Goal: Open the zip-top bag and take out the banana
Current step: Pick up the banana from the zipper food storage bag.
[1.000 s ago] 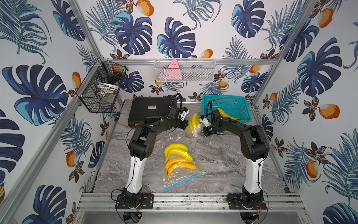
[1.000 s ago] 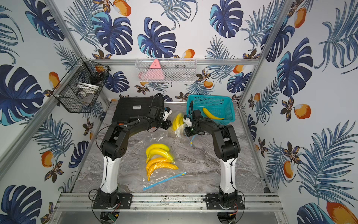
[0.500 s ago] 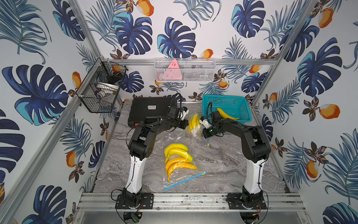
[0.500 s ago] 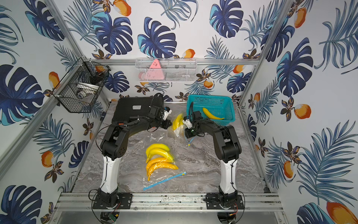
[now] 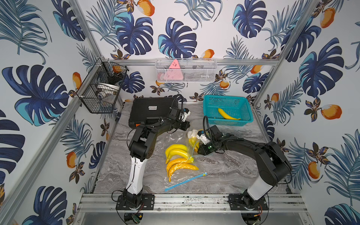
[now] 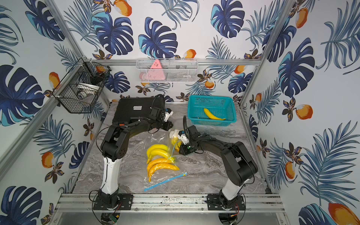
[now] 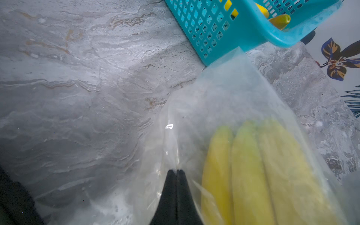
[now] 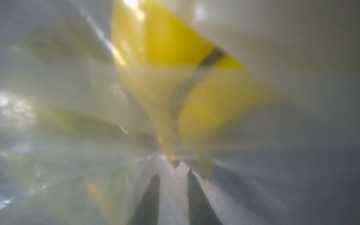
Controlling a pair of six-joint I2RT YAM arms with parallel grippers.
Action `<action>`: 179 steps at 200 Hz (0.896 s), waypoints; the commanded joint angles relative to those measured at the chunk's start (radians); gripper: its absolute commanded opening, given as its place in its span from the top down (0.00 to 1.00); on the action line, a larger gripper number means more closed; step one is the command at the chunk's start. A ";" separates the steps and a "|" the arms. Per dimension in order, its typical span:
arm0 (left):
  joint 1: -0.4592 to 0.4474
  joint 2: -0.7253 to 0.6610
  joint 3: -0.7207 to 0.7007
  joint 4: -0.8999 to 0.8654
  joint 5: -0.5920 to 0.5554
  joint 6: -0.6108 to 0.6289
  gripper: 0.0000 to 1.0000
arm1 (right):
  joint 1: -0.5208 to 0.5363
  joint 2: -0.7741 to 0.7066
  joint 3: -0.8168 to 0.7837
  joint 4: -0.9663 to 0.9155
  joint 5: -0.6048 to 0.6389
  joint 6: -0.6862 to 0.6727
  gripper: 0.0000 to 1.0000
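Bag [image 5: 191, 140] and right arm [image 5: 239, 141] nearer the front than before.

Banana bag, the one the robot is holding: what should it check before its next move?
1. Left fingers pinch the clear plastic zip-top bag: ok.
2. Right fingers gripping something: not ok, they are apart.
3. Bag mouth open: cannot tell.
4. Yellow bananas out of the bag: not ok, they are inside.
5. Teal plastic basket has room: ok, at least two yellow bananas lie there.
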 commanded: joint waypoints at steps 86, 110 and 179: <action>-0.010 -0.002 -0.004 0.022 0.007 0.002 1.00 | -0.015 0.033 0.035 0.082 0.169 0.051 0.60; -0.012 0.006 0.003 0.022 0.009 -0.003 1.00 | -0.014 0.036 0.005 0.088 0.160 0.040 0.61; -0.010 0.005 -0.003 0.023 0.001 -0.003 1.00 | -0.003 -0.050 -0.076 0.212 0.115 0.117 0.54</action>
